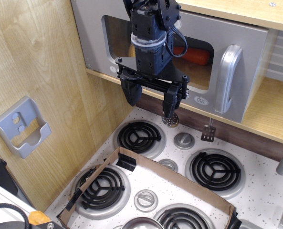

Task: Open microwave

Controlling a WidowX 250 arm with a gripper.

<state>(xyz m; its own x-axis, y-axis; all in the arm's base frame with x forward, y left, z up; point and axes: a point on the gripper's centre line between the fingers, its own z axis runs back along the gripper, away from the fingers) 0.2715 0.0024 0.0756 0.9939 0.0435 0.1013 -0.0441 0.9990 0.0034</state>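
Observation:
The microwave [256, 57] fills the upper part of the view. It has a flat grey door, a clear rounded window and a chunky silver vertical handle [227, 78] at the door's right side. The door looks closed. An orange object [196, 55] shows behind the window. My black gripper [152, 99] hangs in front of the door's lower left, well left of the handle. Its two fingers point down, apart and empty.
Below is a white speckled stovetop [258, 195] with black coil burners [139, 136] and round silver knobs [183, 140]. A shallow cardboard tray [179, 179] lies across the front burners. A grey wall holder [22, 126] is fixed to the wooden panel at left.

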